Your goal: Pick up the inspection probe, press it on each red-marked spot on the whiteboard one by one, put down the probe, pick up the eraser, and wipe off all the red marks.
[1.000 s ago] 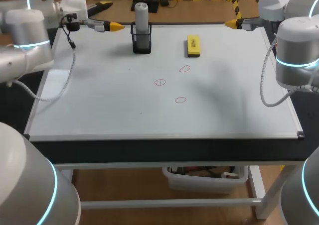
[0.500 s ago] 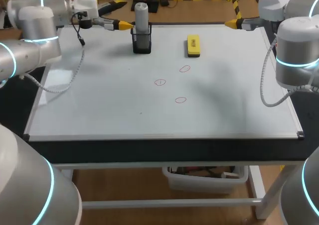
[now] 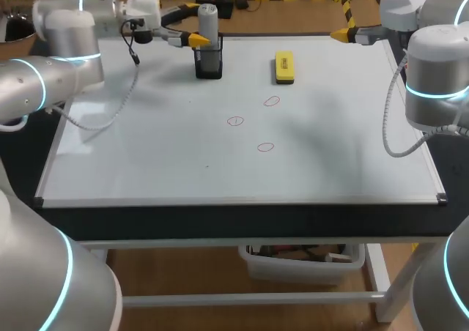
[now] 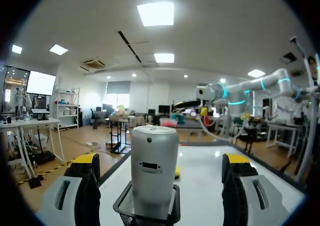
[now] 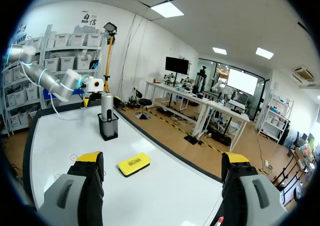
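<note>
Facing upright probe (image 4: 154,158) in holder (image 4: 126,207), left hand (image 4: 160,167) spread wide

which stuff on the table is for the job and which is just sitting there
For the job: probe, eraser, three red marks, whiteboard.
Just there: black mesh holder the probe stands in.

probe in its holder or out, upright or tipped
In and upright: the probe stands straight in the black mesh holder; the left gripper is open, fingers clear of it.
</note>
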Robot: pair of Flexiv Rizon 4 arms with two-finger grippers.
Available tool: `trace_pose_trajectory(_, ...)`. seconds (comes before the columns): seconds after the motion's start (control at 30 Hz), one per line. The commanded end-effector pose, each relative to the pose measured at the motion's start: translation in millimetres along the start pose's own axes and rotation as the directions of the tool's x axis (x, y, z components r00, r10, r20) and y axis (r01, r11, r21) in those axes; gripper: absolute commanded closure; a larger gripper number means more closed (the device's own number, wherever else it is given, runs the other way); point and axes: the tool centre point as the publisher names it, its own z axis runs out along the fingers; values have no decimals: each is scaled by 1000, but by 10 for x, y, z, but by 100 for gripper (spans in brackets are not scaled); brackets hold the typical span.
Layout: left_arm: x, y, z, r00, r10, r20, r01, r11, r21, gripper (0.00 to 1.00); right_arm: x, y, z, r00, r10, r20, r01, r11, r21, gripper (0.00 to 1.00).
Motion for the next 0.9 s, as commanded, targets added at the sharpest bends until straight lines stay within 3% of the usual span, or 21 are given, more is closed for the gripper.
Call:
trace_pose_trajectory(0.03,-70,72,112,999,-5,-35,5,1000,2,0,-4,-6,3,1000,0,0,0,1000,-2,0)
trace_pose_trajectory(0.47,-134,170,319,1000,-20,-2,19,1000,-21,0,-4,-6,3,1000,0,0,0,1000,-2,0)
trace_pose_trajectory(0.9,-170,196,329,1000,-27,7,27,999,-20,0,-4,-6,3,1000,0,0,0,1000,-2,0)
